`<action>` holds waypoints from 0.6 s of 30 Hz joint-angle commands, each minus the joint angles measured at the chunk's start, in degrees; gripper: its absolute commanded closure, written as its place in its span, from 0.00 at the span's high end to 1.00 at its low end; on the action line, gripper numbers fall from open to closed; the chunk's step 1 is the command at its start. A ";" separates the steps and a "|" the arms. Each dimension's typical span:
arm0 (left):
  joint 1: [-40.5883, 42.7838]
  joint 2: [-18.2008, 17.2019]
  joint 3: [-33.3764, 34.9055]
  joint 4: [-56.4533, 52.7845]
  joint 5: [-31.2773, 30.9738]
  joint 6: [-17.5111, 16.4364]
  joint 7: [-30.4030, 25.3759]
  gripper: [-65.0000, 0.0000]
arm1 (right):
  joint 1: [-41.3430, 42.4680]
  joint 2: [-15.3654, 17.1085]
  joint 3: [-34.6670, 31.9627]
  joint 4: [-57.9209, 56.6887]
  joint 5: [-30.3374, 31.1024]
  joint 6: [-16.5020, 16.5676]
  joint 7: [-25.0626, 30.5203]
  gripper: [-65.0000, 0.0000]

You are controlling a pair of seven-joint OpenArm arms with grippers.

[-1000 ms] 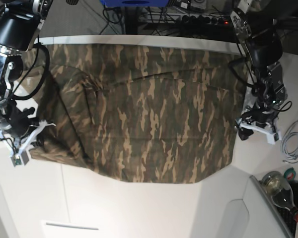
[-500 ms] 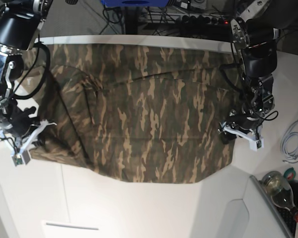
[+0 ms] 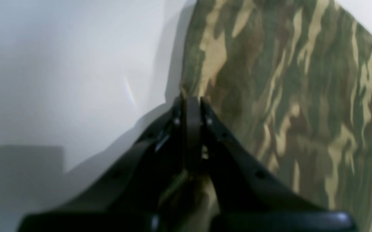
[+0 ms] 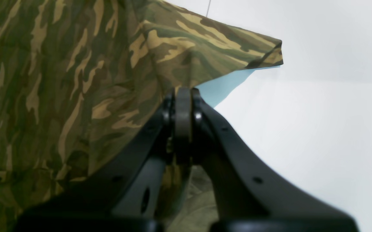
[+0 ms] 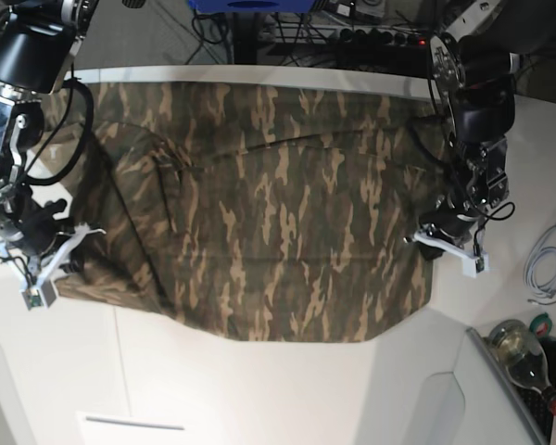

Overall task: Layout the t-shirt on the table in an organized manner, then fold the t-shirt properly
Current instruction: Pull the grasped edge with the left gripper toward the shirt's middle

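The camouflage t-shirt [image 5: 278, 213] lies spread wide across the white table [image 5: 287, 389]. My left gripper [image 5: 435, 243] sits at the shirt's right edge in the base view. In the left wrist view that gripper [image 3: 189, 100] is shut on the cloth edge [image 3: 285, 96], with fabric bunched between its fingers. My right gripper [image 5: 60, 264] is at the shirt's lower left corner. Seen from the right wrist, it [image 4: 182, 91] is shut on the cloth [image 4: 60, 80], and a corner of fabric [image 4: 266, 53] stands slightly off the table [image 4: 318, 112].
A glass bottle [image 5: 524, 357] and a coiled white cable [image 5: 547, 264] sit at the right side. Dark cables and a power strip [image 5: 352, 37] run behind the table's far edge. A thin dark seam [image 4: 208, 8] crosses the tabletop.
My left gripper moved inward from the bare table to the shirt's right edge and shut on it. The right arm and its grip stayed as they were.
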 commanded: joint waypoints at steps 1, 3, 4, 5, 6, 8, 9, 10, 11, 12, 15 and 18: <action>1.33 -0.03 0.16 2.81 1.24 0.43 3.22 0.00 | 1.00 0.64 0.12 0.86 0.66 0.12 1.32 0.00; 3.79 0.32 0.25 10.64 1.59 0.52 6.21 0.00 | 1.00 0.64 0.03 0.86 0.66 0.12 1.32 0.00; 4.84 0.67 0.25 13.89 1.59 0.52 7.53 0.00 | 1.00 0.64 0.03 0.86 0.66 0.12 1.32 0.00; 5.72 0.85 0.25 17.32 1.59 0.52 8.76 0.00 | 1.00 0.64 0.03 0.86 0.66 0.12 1.32 0.00; 7.30 0.94 0.25 20.66 1.59 0.52 9.99 0.00 | 1.00 0.64 0.03 0.86 0.66 0.12 1.32 0.00; 9.94 1.03 0.16 27.51 1.50 0.61 12.37 0.00 | 1.00 0.64 0.03 0.86 0.66 0.12 1.32 0.00; 11.08 1.03 0.16 30.42 1.33 0.61 13.33 0.00 | 1.00 0.64 0.03 0.77 0.66 0.12 1.32 0.00; 12.58 1.11 0.16 33.67 1.15 0.61 14.48 0.00 | 1.00 0.55 0.03 0.60 0.66 0.12 1.32 0.00; 13.81 1.11 0.16 36.83 1.06 0.61 15.62 0.00 | 1.09 0.55 0.03 0.16 0.66 0.12 1.32 0.00; 15.13 1.20 0.16 40.35 1.06 0.61 16.67 0.00 | 1.09 0.55 0.03 -0.37 0.66 0.12 1.32 0.00; 19.61 2.26 -0.11 49.67 1.33 0.61 19.75 0.00 | 1.26 0.55 0.03 -1.60 0.75 0.12 1.32 0.00; 23.65 3.49 -0.46 56.00 1.59 0.61 23.79 0.00 | 1.09 0.55 0.03 -1.60 0.75 0.12 1.41 0.00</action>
